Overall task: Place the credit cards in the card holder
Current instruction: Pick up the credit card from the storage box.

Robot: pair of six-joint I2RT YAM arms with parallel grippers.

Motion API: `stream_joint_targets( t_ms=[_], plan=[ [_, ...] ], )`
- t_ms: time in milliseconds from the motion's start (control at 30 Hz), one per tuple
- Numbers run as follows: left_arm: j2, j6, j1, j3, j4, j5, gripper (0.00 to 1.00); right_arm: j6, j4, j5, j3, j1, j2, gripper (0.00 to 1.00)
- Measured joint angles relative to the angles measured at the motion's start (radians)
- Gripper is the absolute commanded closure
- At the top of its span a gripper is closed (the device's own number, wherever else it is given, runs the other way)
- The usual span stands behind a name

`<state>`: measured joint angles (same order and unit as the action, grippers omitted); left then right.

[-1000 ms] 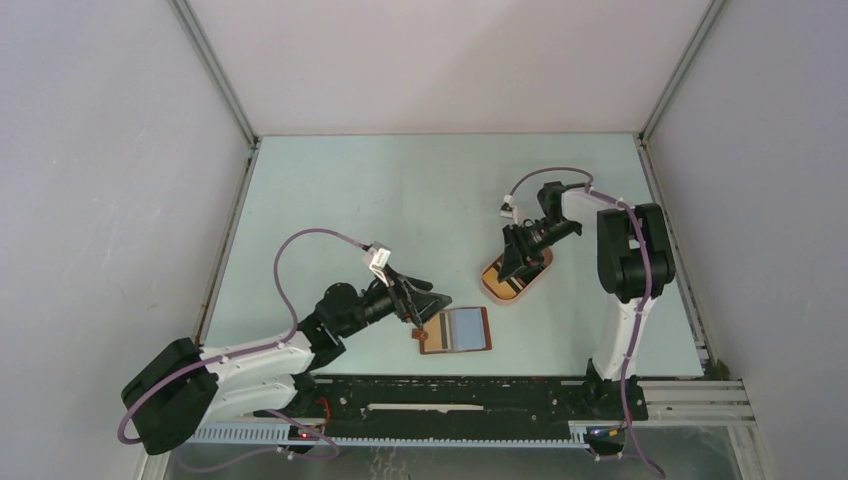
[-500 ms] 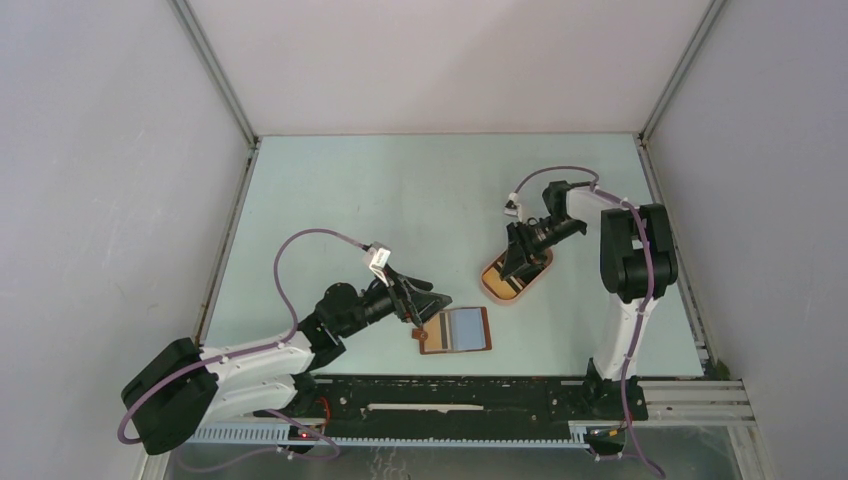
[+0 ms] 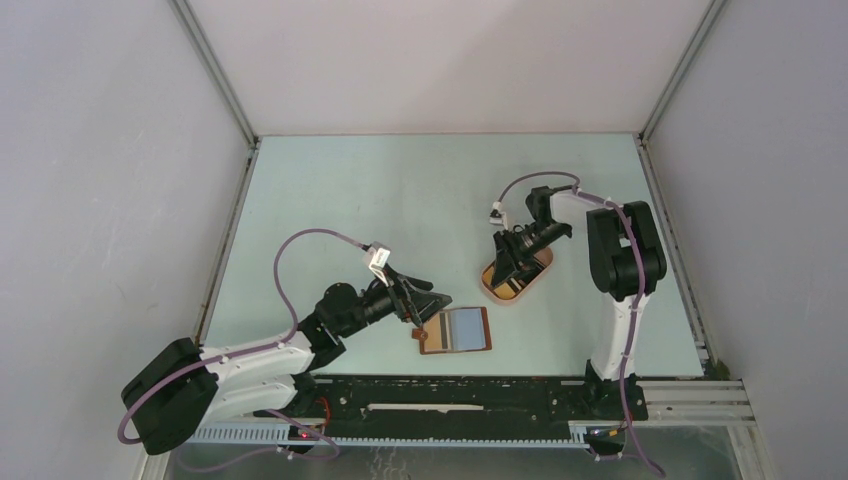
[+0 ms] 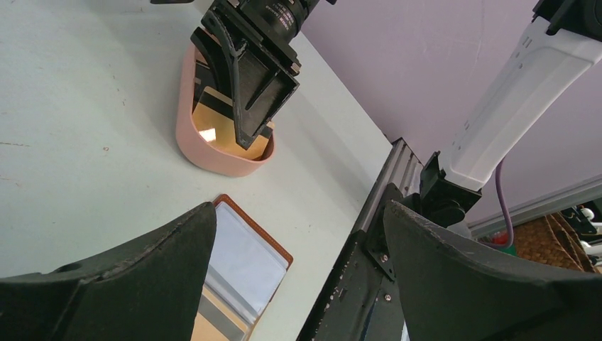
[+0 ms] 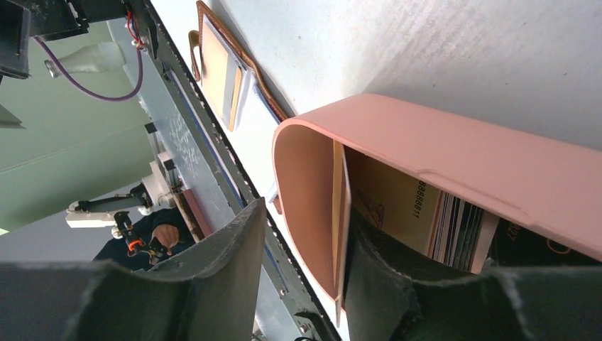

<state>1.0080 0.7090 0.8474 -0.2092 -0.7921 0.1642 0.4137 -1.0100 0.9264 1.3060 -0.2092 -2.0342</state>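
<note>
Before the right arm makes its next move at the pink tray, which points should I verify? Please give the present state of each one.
1. The card holder lies open and flat on the table: ok.
2. The left gripper is open and empty beside the holder: ok.
3. The right gripper reaches down into the pink tray: ok.
4. A yellow-orange card stands on edge between the right fingers: ok.
5. That card is firmly gripped, and the tray wall is not pinched with it: cannot tell.
6. The holder has a free slot for the card: cannot tell.
</note>
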Motion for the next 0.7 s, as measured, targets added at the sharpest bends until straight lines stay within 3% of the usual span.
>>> stream_joint_targets(
  t_ms=[700],
  plan=[
    [0.0,0.0,0.0,0.008,-0.006,0.0,0.08,0.001,-0.005,0.028,0.006,0.067,0.003,0.59]
  ],
)
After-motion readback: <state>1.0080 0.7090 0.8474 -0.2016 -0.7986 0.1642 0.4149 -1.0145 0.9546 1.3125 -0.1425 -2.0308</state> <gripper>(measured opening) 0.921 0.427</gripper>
